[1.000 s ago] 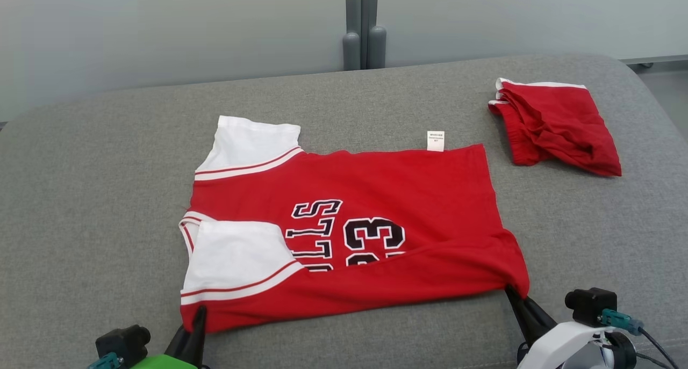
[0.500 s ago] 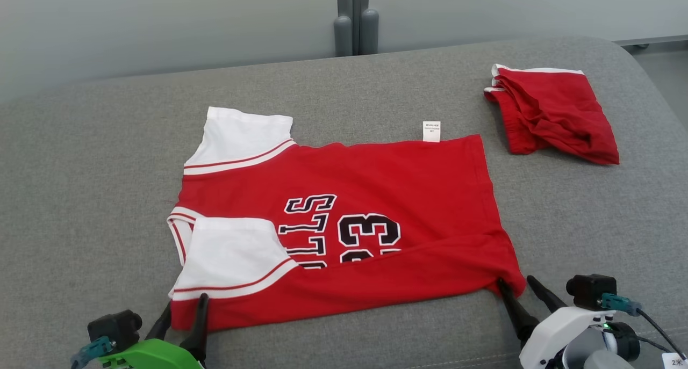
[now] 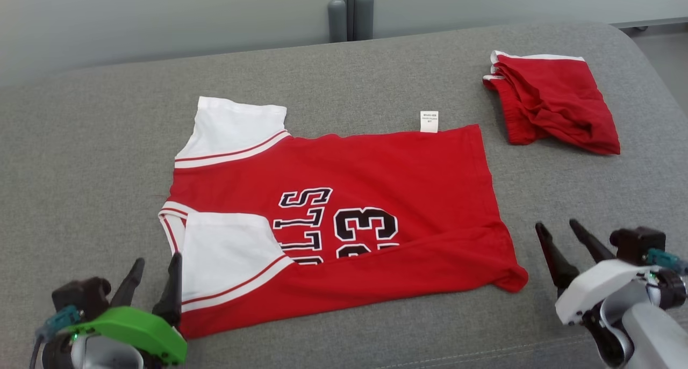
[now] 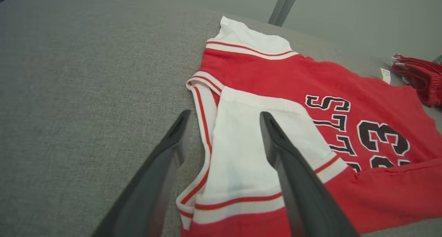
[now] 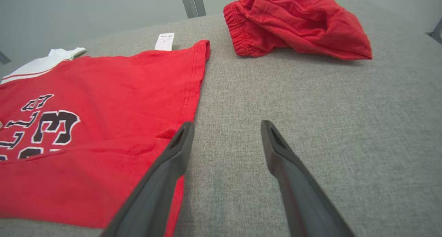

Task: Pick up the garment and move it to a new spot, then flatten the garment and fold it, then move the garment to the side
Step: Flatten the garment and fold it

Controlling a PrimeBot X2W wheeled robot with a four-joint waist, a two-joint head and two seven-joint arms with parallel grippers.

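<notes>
Both pincers, left (image 3: 158,258) and right (image 3: 556,224), hang wide open and empty at the front corners of the shirt (image 3: 349,181). It lies near the cushion's (image 3: 80,170) front edge, front strip folded over. A shallow pinch could catch one layer and undo the fold.

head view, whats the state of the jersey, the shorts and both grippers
jersey, flat on the grey surface, near edge folded over the print, ungripped
shorts, crumpled in a heap, far right
left gripper, open, empty, at the jersey's near left corner
right gripper, open, empty, clear of the jersey
</notes>
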